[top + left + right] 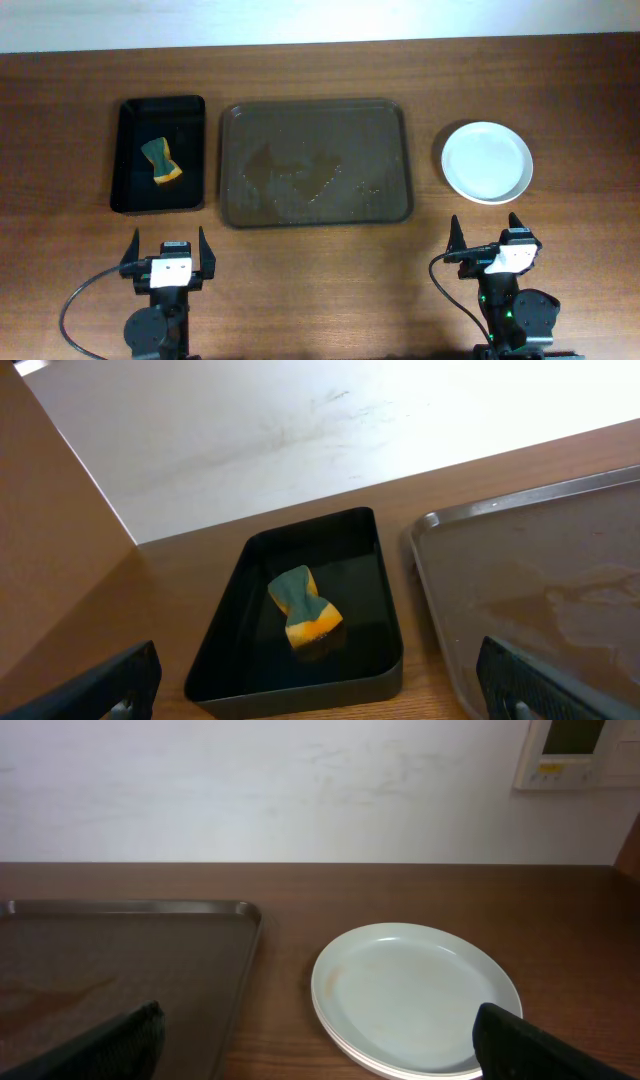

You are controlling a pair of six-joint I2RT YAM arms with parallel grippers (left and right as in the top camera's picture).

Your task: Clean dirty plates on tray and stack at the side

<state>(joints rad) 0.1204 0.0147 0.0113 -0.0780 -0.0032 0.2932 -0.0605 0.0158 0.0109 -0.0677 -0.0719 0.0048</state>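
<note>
The plates (487,161) are stacked on the table right of the tray; the top one is white with a faint smear, and stacked rims show in the right wrist view (415,995). The dark brown tray (316,162) holds no plates, only wet streaks and crumbs; it also shows in the left wrist view (560,590) and the right wrist view (110,970). My left gripper (168,258) is open and empty near the front edge, below the black tray. My right gripper (487,243) is open and empty just in front of the plates.
A small black tray (159,154) stands left of the brown tray and holds a green and orange sponge (162,162), also seen in the left wrist view (305,610). A wall runs behind the table.
</note>
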